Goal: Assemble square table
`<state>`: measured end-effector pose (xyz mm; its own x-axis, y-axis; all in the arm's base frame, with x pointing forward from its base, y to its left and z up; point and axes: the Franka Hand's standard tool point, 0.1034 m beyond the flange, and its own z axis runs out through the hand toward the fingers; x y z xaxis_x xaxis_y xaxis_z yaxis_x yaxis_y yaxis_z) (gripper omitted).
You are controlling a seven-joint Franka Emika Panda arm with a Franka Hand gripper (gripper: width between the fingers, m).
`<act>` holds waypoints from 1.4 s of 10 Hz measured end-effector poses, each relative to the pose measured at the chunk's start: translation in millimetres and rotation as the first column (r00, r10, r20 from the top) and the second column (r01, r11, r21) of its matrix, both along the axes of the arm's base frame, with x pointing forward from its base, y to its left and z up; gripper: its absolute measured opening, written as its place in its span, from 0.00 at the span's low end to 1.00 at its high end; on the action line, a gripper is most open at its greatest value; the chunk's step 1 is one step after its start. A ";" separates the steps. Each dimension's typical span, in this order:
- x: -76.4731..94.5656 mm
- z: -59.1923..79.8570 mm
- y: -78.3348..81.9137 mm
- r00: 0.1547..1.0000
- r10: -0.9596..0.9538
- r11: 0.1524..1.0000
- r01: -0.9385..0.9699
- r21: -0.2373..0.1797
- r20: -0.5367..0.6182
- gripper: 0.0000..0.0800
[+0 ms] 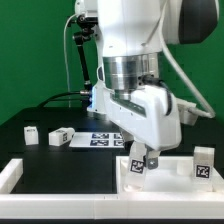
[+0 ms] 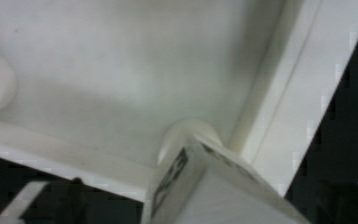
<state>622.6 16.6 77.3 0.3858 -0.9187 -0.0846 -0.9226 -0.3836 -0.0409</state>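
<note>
— Where do we see the table parts?

— The large flat white square plastic slab lies on the black tabletop, low in the exterior view and toward its right, just beside the long white rail frame. In the wrist view the slab fills most of the picture, with a raised rim along one side.

— And the legs?

— We count four short white block-like legs, each with a black-and-white tag. One leg stands under the white robot arm, at the slab's near corner. The wrist view shows that leg close up and tilted across the slab. A second leg stands upright at the slab's far end on the exterior view's right. It rests on the slab. Two more legs lie well apart from the slab on the exterior view's left, near the marker board.

— What of the jaws?

— They hang low at the first leg, with one dark finger just beside it. They only flank it, though the fingers do not show clearly in the wrist view.
</note>
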 end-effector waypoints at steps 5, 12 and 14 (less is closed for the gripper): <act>2.1 -0.2 -0.5 0.796 0.605 0.795 -0.602 -0.079 0.014 0.81; 2.3 -4.0 -1.7 0.930 0.367 0.928 -0.364 -0.079 0.028 0.36; 3.8 -4.0 -4.3 0.998 0.065 0.996 -0.064 -0.060 0.022 0.36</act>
<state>626.4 12.3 73.3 0.4458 -0.8949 -0.0209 -0.8948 -0.4449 -0.0386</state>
